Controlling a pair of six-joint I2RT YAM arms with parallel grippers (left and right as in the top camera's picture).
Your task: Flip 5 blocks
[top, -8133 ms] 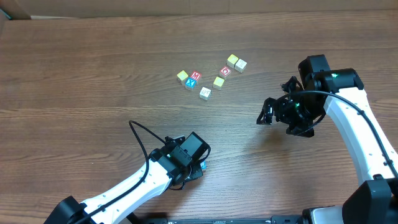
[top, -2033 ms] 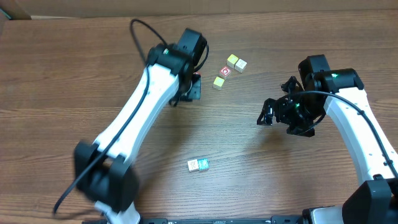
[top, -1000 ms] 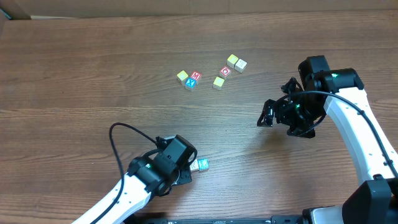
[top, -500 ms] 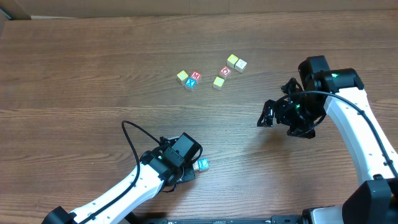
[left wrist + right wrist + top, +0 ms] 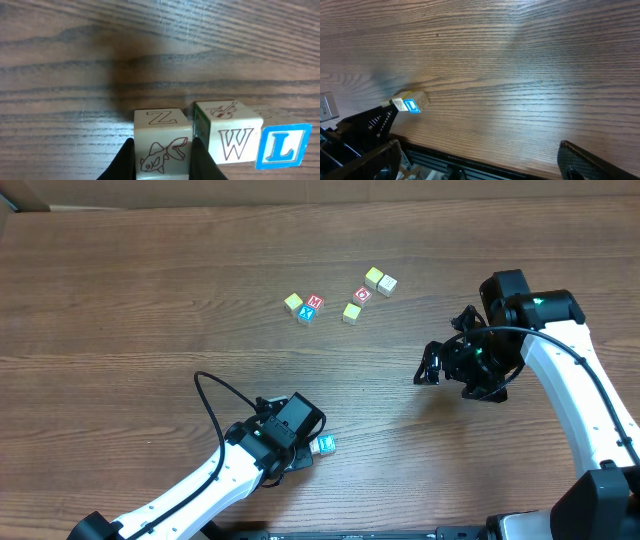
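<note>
Left gripper (image 5: 163, 162): clamps Z block (image 5: 162, 142) between both fingers (image 5: 125, 161), one pressed to each side face, low in the left wrist view. Shows a Z on top and a goldfish on the side toward the camera. Lies near the table's front edge overhead, hidden there under the gripper body. Cannot tell whether it rests on the wood or hangs just off it.

Right gripper (image 5: 432, 364): hangs with jaws wide apart over bare wood at the right, holding nothing, well apart from every block.

Table (image 5: 120, 290): brown, wood-grained, fills nearly all of every view. Meets a pale tan strip along the far edge overhead and a dark rail under the front edge in the right wrist view.

Cable (image 5: 205, 395): black, loops off the left arm above the table.

Neighbours: W block (image 5: 231, 135) just beside the Z block, with one finger in the narrow gap between them; L block (image 5: 282, 146), blue-framed, touching the W block's far side, turned at an angle.

Far group, well apart toward the far side: yellow block (image 5: 293, 302), M block (image 5: 315, 301), blue block (image 5: 306, 314), second yellow block (image 5: 351, 311), O block (image 5: 362, 294), green-yellow block (image 5: 373, 276), cream block (image 5: 387, 284).
</note>
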